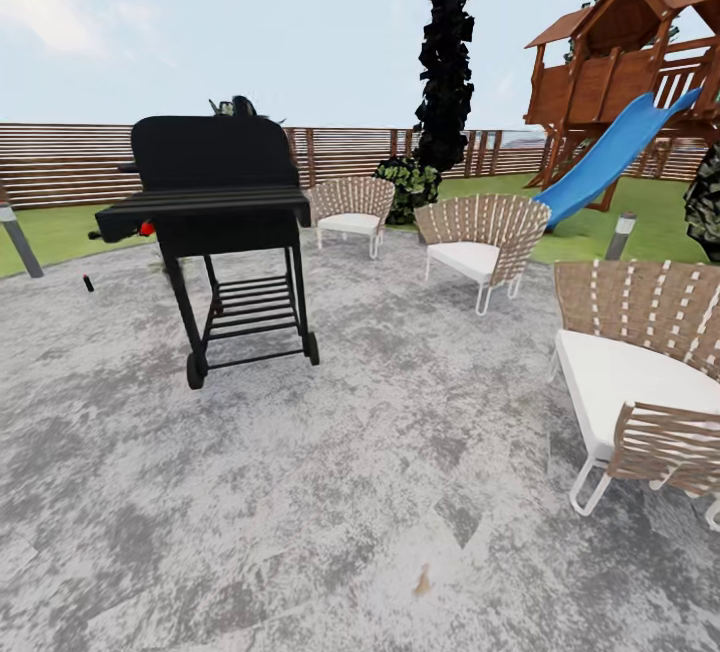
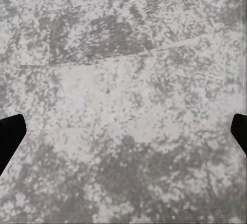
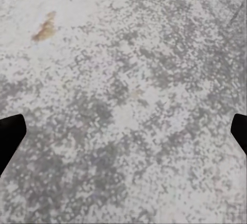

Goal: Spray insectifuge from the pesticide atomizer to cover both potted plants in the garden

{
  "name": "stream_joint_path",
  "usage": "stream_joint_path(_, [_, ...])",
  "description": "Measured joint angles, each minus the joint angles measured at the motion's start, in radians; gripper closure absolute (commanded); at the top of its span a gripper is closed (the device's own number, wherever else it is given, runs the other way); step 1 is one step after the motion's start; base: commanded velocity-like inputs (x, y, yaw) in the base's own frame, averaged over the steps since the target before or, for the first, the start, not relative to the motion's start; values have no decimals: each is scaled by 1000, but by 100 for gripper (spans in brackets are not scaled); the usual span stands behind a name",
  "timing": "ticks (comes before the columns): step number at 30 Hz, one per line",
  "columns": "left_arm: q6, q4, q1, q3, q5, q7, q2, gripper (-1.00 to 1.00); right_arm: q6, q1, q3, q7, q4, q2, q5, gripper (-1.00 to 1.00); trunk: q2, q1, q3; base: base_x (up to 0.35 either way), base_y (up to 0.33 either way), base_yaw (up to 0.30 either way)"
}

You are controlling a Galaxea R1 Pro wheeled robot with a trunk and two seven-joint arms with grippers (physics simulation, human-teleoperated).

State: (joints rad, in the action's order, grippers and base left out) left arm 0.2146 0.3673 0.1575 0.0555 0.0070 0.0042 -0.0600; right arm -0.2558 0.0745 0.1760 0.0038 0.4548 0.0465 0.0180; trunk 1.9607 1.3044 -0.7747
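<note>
Small dark pesticide atomizer (image 1: 88,283) upright on stone patio (image 1: 330,492), far left, near lawn edge. Black grill (image 1: 215,222) just right of it. 3 wicker chairs (image 1: 478,244) further right; slide (image 1: 605,157) behind. Left gripper (image 2: 123,131) fingers wide apart, over bare paving; right gripper (image 3: 123,131) likewise spread.

You face a mottled grey stone patio (image 1: 330,492) under pale daylight: a black grill (image 1: 215,222) to your left, woven white-cushioned chairs (image 1: 480,247) to your right, slatted brown fence (image 1: 60,162) and blue slide (image 1: 605,157) behind.
</note>
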Motion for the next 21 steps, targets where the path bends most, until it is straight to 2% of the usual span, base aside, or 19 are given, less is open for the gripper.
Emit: stream_joint_path(21, [0,0,0,0,0,0,0,-100,0,0,0,0,0,0,0,-100,0,0,0,315,-132,0])
